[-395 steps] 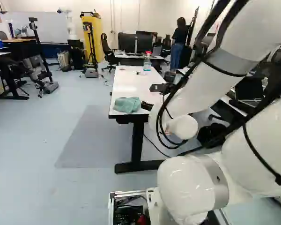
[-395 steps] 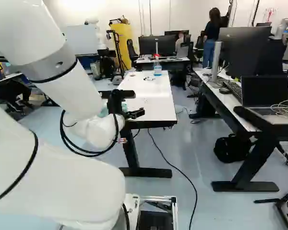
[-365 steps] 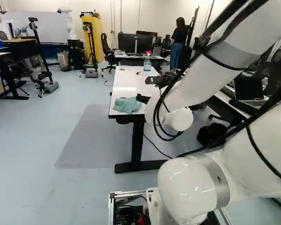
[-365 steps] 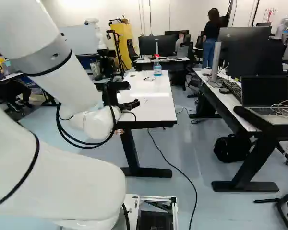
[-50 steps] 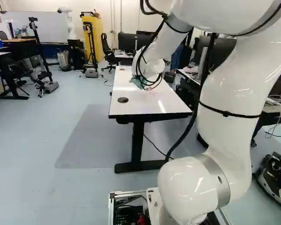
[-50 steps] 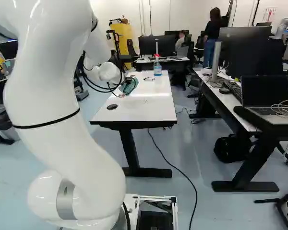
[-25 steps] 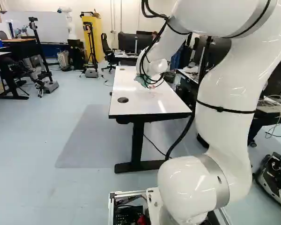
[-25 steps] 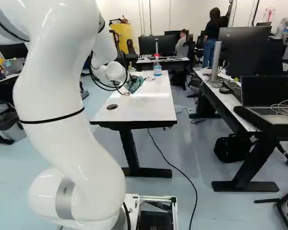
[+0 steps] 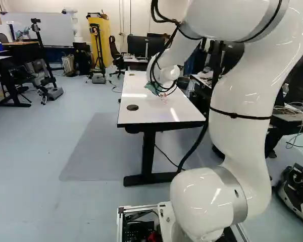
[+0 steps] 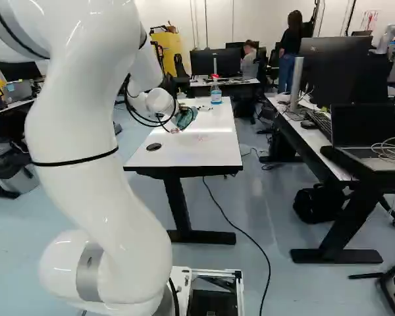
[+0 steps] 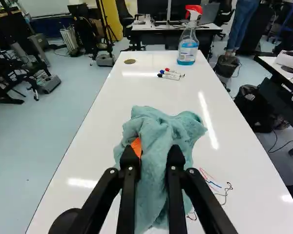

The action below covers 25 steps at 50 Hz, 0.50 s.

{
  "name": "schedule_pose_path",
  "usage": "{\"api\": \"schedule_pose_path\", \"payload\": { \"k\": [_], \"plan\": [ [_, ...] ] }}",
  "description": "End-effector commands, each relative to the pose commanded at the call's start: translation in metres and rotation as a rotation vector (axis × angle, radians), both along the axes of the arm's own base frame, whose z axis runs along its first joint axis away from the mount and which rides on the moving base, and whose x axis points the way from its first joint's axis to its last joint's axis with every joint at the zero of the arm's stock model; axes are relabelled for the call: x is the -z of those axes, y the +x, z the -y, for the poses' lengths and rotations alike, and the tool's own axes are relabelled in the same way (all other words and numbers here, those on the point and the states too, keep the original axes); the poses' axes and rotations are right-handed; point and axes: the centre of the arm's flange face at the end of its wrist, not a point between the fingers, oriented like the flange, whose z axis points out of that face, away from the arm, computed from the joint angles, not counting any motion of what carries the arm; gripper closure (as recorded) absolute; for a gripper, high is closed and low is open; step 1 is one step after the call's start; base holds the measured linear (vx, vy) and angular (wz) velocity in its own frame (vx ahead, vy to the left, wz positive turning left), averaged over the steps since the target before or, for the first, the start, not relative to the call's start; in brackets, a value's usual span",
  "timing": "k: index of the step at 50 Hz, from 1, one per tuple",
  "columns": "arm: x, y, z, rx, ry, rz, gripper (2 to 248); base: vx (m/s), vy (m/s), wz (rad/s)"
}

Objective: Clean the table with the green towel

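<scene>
The green towel (image 11: 161, 126) was above the table (image 11: 244, 195), between its two long edges and well in from the near short edge, and the gripper (image 11: 153, 157) was closed on its gathered middle; we judged it light, soft and not fragile, so this thick bunch was a good place to hold, with loose folds left for wiping. The wrist view showed us the grip and the coloured scribbles (image 11: 212, 185) just beside, while the right base view gave the near edge, but our arm (image 10: 79, 131) partly hid the towel there.
</scene>
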Motion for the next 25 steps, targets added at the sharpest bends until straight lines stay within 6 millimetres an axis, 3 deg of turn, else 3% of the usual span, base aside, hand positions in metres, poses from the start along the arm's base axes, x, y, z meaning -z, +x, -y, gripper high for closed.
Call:
{"api": "schedule_pose_path", "payload": {
  "k": [25],
  "plan": [
    [0.026,0.007,0.007,0.012,-0.001,-0.009,187,0.0,0.0,0.0]
  ]
}}
